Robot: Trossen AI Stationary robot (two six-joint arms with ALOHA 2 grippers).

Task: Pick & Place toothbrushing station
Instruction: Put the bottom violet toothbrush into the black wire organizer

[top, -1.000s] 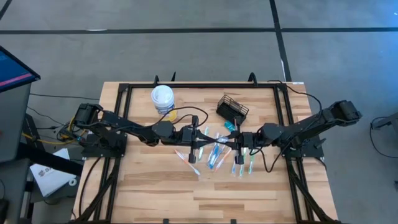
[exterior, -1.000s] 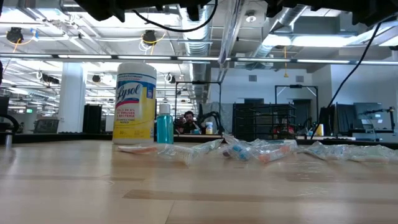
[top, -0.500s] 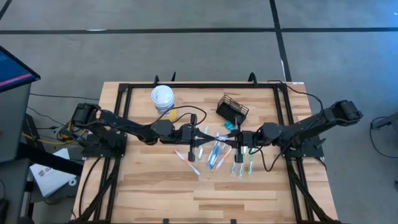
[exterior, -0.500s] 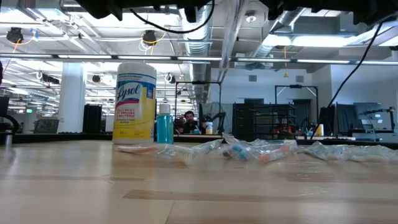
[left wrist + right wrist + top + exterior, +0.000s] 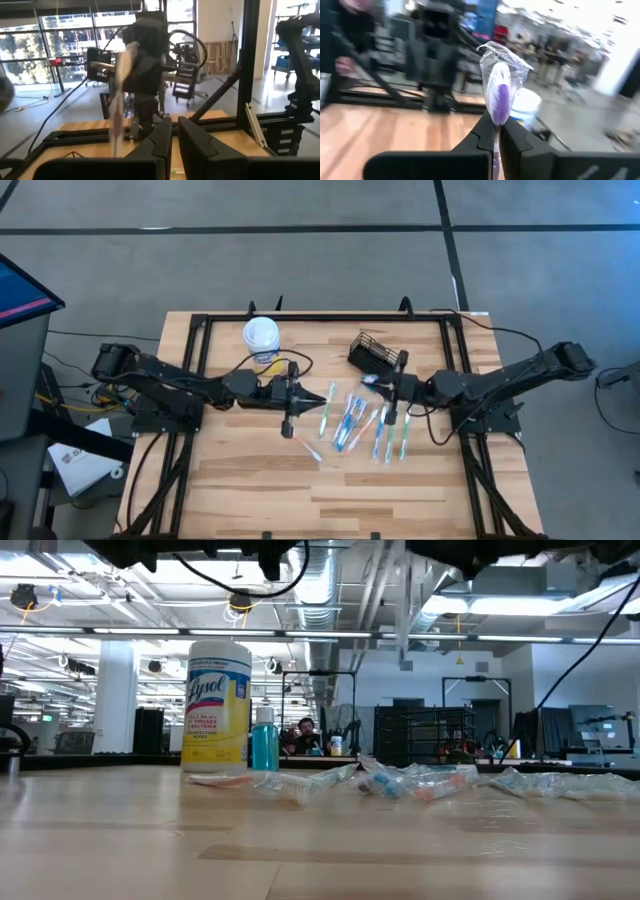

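The toothbrushing station (image 5: 373, 354), a black wire-mesh caddy, stands on its base at the table's far middle-right. Several wrapped toothbrushes (image 5: 350, 425) lie flat mid-table, also seen in the low view (image 5: 420, 783). My right gripper (image 5: 375, 387) hovers level near the caddy, shut on one wrapped toothbrush (image 5: 499, 95) with a purple head. My left gripper (image 5: 318, 395) hovers level left of the pile, its fingers (image 5: 162, 137) a narrow gap apart with nothing between them. The left wrist view shows that held toothbrush (image 5: 119, 95) farther off. My right gripper pinches the wrapped toothbrush between its two fingers just below the purple head (image 5: 496, 125). The fingers come level from the table's right and lie across the brush. The brush is lifted clear of the table, and the fingers hide its lower part.
A white-lidded yellow canister (image 5: 262, 337) stands at the far left-middle, tall in the low view (image 5: 219, 705), with a small blue bottle (image 5: 264, 745) beside it. A black frame (image 5: 200, 330) borders the table. Bare wood (image 5: 330, 500) lies along the near edge.
Both grippers stood close together above the toothbrush pile and have drawn apart. The left has gone toward the table's left edge. The right has gone toward the far side, nearer the caddy, and a little toward the right edge. The toothbrushes on the table have kept their places.
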